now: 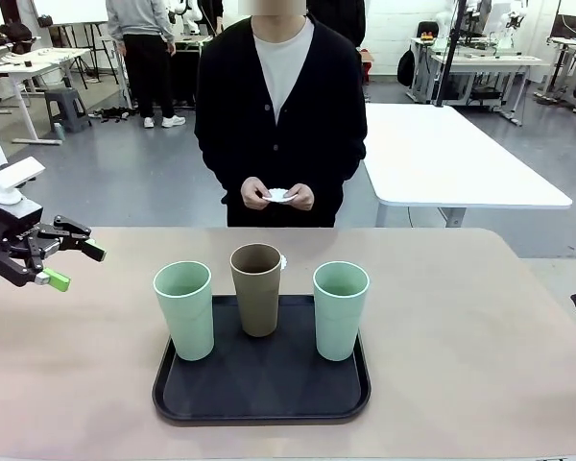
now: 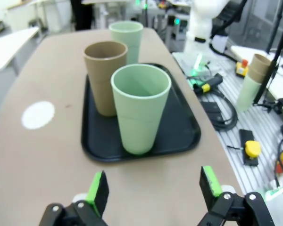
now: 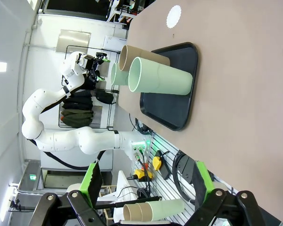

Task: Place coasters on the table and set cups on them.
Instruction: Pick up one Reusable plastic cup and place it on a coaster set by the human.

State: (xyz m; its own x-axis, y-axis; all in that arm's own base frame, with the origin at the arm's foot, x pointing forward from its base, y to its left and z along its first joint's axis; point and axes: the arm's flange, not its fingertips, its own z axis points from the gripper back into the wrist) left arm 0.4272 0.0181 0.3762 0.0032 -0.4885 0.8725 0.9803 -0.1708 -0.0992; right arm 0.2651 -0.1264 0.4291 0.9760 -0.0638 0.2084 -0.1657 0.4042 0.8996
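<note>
- The left fingers (image 2: 98, 187) are spread wide and hold nothing. They hang over the tabletop (image 2: 47, 160), just short of one end of the black tray (image 2: 181, 136).
- The right fingers (image 3: 201, 178) are also wide and empty, well off the tray's other end.
- All three cups stand upright on the tray. The near green cup (image 2: 140, 110) is closest to the left fingers, the brown cup (image 2: 105, 75) is in the middle, and the far green cup (image 2: 126, 40) is at the other end.
- One coaster (image 2: 37, 114) lies flat on the tabletop just past the tray's far edge, behind the brown cup.
- My reading is that not every coaster is down yet, so only one cup has a place to go.
- To do it well, take a cup squarely by its wall and lift it straight up over the tray's lip. Lower it onto the middle of the paper rather than sliding it, because so thin a coaster would likely shift or wrinkle.
- The cups stand near one another, so wide fingers could knock a neighbour. The brown cup is also between the robot and the coaster.
- At the far edge, the person's hands (image 1: 257, 195) hold something thin and white, probably the other coasters (image 1: 280, 195). Those hands may come down over the tabletop, so leave them room.
- A white table (image 1: 461, 154) stands farther back, clear of the work.
</note>
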